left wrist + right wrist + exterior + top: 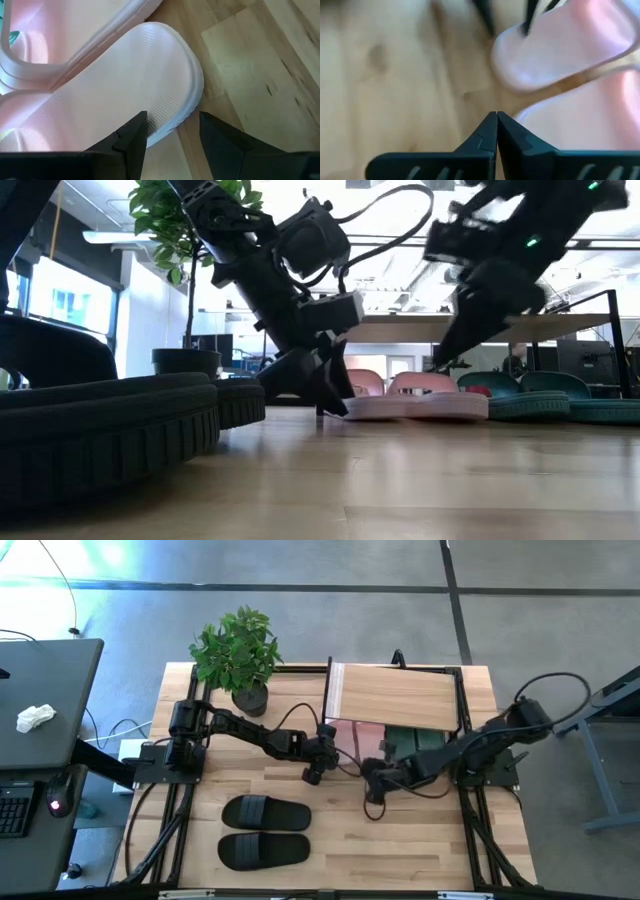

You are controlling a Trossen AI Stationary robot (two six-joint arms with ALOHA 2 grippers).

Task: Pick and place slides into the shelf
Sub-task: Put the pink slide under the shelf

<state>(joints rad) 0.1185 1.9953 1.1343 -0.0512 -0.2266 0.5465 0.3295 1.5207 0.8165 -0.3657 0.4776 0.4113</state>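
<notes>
The shelf (395,695) stands at the table's far right. Two pale pink slides (352,732) and two dark green slides (418,740) lie under its plank top. Two black slides (265,812) (265,850) lie side by side near the table's front edge. My left gripper (313,777) is open and low at the nearer pink slide's heel (150,75). One finger is over the footbed and one over the table beside it. My right gripper (375,802) is shut and empty, just in front of the pink slides (570,55), above the table. My left gripper's open fingers (132,135) stand on either side of the heel rim (187,107) of the nearer pink slide, coming slanting down from the table's left. I cannot tell whether they touch it. The slide lies flat on the table.
A potted plant (240,655) stands at the table's far left, beside the shelf. One black slide fills the near left of the low view (100,430). A dark desk (40,700) stands off the table's left. Bare wood shows between the black slides and the shelf.
</notes>
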